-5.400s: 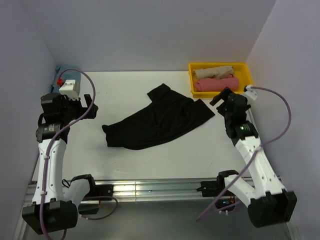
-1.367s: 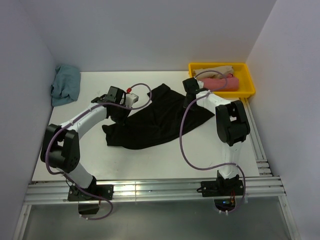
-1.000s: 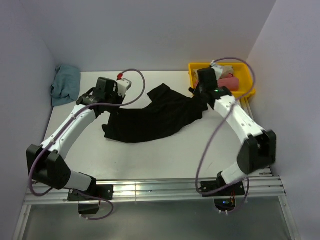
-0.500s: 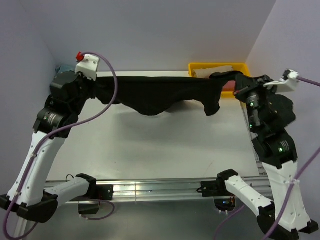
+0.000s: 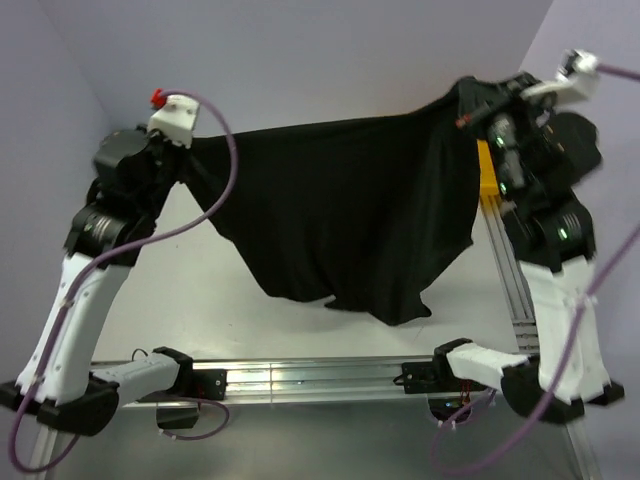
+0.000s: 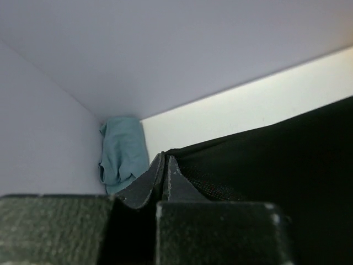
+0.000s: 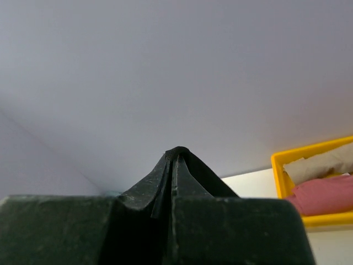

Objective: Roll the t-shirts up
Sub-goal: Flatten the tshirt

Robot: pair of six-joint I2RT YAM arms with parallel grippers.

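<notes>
A large black t-shirt [image 5: 350,215] hangs spread like a curtain between my two raised grippers, its lower edge drooping towards the table's front. At the shirt's upper left corner my left gripper [image 5: 188,152] is shut on the cloth; the left wrist view has its fingertips [image 6: 164,158] pressed together with the black t-shirt [image 6: 276,165] running off to the right. My right gripper [image 5: 466,100] is shut on the upper right corner, and black cloth wraps over its closed tips [image 7: 176,152]. A teal t-shirt [image 6: 122,154] lies crumpled in the far left corner.
A yellow bin [image 7: 280,165] at the back right holds a rolled pink t-shirt [image 7: 325,196] and a beige one [image 7: 322,163]; a sliver of the bin [image 5: 484,175] shows behind the right arm. White table [image 5: 200,290] lies below, with an aluminium rail [image 5: 300,375] at the front.
Both arms have risen and the black t-shirt has gone up with them. It was a narrow sagging band half a second ago and now hangs open as a wide sheet.
</notes>
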